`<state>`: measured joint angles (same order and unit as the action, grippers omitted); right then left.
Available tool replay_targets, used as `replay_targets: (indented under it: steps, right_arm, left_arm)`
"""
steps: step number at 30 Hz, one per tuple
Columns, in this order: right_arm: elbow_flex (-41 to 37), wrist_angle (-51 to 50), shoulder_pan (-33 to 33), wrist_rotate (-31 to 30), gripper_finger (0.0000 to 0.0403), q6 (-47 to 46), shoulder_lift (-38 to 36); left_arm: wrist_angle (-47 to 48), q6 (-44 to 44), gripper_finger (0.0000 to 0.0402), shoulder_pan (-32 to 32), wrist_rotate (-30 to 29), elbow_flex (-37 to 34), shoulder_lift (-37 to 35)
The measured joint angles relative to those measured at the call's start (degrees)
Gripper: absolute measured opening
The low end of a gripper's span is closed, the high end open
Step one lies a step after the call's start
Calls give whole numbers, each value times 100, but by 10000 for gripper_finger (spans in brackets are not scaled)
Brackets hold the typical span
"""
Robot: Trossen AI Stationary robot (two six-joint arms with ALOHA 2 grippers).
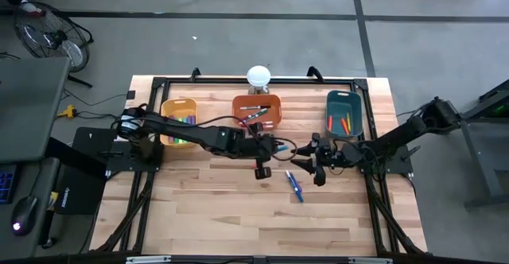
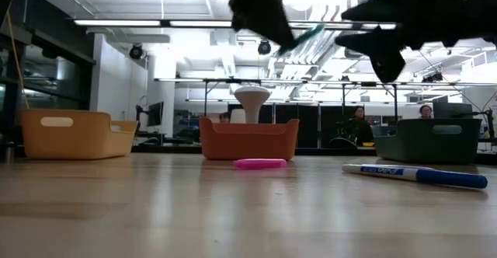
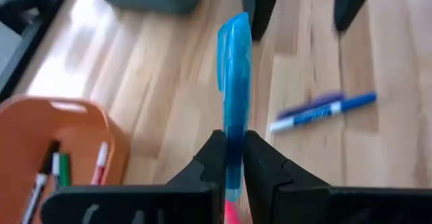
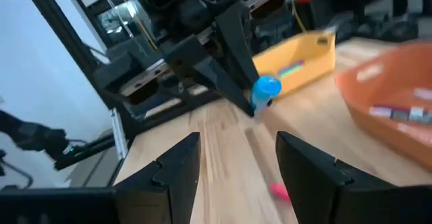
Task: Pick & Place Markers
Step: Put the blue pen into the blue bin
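My left gripper (image 1: 276, 146) hangs over the table's middle, in front of the orange bin (image 1: 257, 111), shut on a light blue marker (image 3: 233, 82) that juts out past its fingertips. My right gripper (image 4: 236, 163) stands open and holds nothing, level, just right of it and facing it. A blue-and-white marker (image 1: 295, 186) lies flat on the table below the two grippers. A pink marker (image 2: 260, 163) lies flat in front of the orange bin. More markers lie in the yellow bin (image 1: 178, 121), the orange bin and the teal bin (image 1: 344, 113). My left gripper pinches the light blue marker's rear part (image 3: 233, 153) between its two fingers. The marker lies along the fingers, and most of its length sticks out beyond their tips. The fingers slant down toward the table's right side. The marker is lifted clear of the table.
A white mushroom-shaped object (image 1: 258, 76) stands at the far edge behind the orange bin. The three bins line the far side of the table. Bare wood lies toward the near edge (image 1: 238, 224).
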<state>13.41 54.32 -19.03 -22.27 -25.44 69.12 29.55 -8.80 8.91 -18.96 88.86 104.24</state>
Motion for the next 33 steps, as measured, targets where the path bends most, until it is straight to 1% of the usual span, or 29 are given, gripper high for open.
replay_targets:
  steps: [3, 6, 11, 16, 21, 25, 32, 33]
  right_arm:
    - [164, -4, 24, -145, 183, 303, 1]
    - [363, -1, 141, -141, 183, 606, 1]
    - [650, -23, 356, 35, 183, 882, 1]
    - [740, -239, 515, 335, 183, 841, 1]
    - [738, -299, 525, 354, 176, 776, 1]
    - [738, -264, 525, 379, 142, 781, 1]
    - [737, -259, 525, 378, 45, 800, -2]
    - [736, -260, 525, 375, 42, 820, -2]
  left_arm:
    - [-121, 49, 23, 0, -33, 206, -6]
    - [-365, 155, 23, 4, -35, 242, -9]
    - [-415, 153, 23, 8, -29, 242, -9]
    - [-632, 151, 23, 9, 0, 242, -9]
    - [-786, 151, 21, 9, 6, 244, -13]
    - [-775, 151, 21, 9, 40, 244, -15]
    - [-873, 149, 21, 9, 40, 244, -15]
    - [-873, 149, 21, 9, 47, 244, -15]
